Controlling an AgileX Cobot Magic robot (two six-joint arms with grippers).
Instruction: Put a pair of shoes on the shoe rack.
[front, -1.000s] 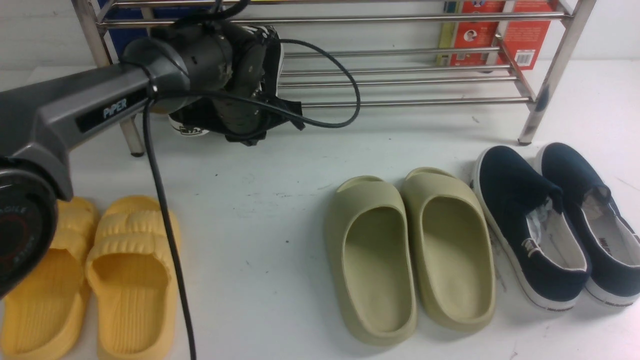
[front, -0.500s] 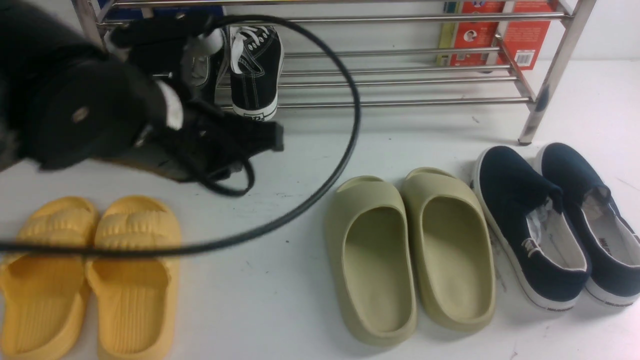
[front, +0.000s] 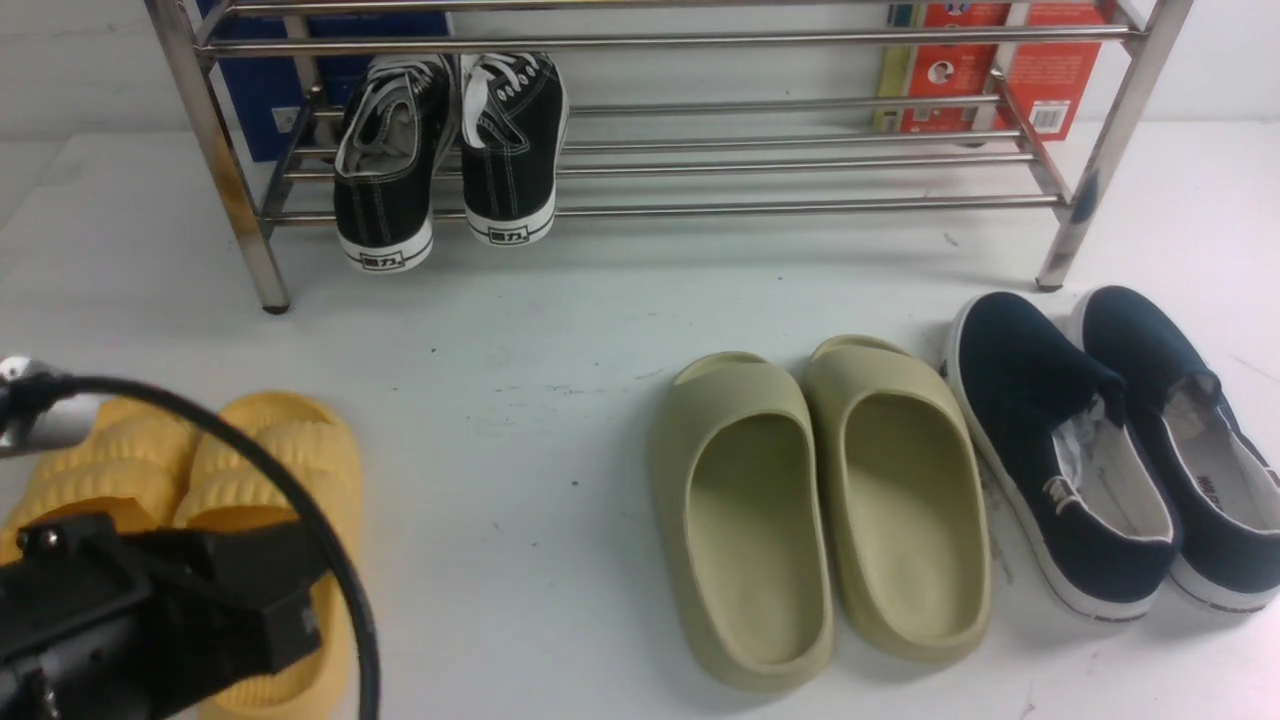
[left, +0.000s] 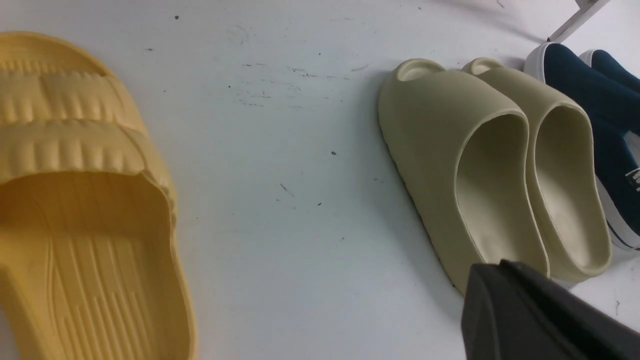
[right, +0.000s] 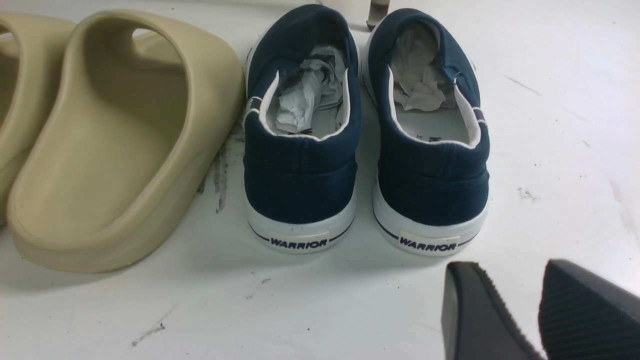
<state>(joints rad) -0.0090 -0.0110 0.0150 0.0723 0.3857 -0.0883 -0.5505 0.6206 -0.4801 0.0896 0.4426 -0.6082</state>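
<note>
Sneakers (front: 450, 150) sit side by side on the rack's (front: 800, 160) lower tier, at its left end by the left front leg. Long axes run front-to-back across the bars: toes point away toward the wall, heels face the camera and overhang the front bar, white heel tabs visible. Both are tilted, heels lower than toes. The left one's heel hangs a bit lower than the right one's. Left gripper (left: 525, 310) is well above the table at the near-left corner, over the yellow slides (front: 250, 460); fingers are pressed together with nothing between them, touching no shoe. In the left wrist view only one dark finger mass shows, above the table near the olive slides (front: 820, 500). Right gripper (right: 520, 310) is seen only in its wrist view: two ribbed fingers (right: 470, 310) apart with a clear gap, empty, hovering just behind the heels of the navy slip-ons (right: 365, 140), not touching them.
</note>
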